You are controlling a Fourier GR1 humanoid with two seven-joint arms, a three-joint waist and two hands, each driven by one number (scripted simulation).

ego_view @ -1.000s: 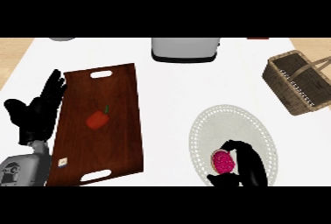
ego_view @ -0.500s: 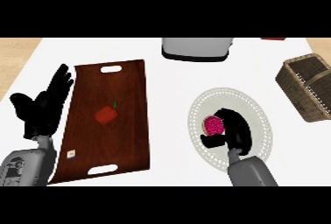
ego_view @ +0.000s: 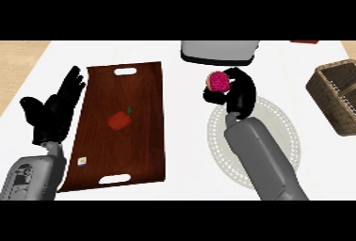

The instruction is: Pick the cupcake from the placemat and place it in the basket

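Right hand (ego_view: 236, 92) curled round cupcake (ego_view: 220, 81), raised left of basket (ego_view: 337, 96). Advised: carry rightward above basket rim, lower inside before uncurling. Left hand (ego_view: 54, 110) open, resting.

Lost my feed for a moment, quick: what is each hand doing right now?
Left hand: open, fingers straight, resting beside the wooden tray, holding nothing.
Right hand: shut on the cupcake, fingers curled round it.
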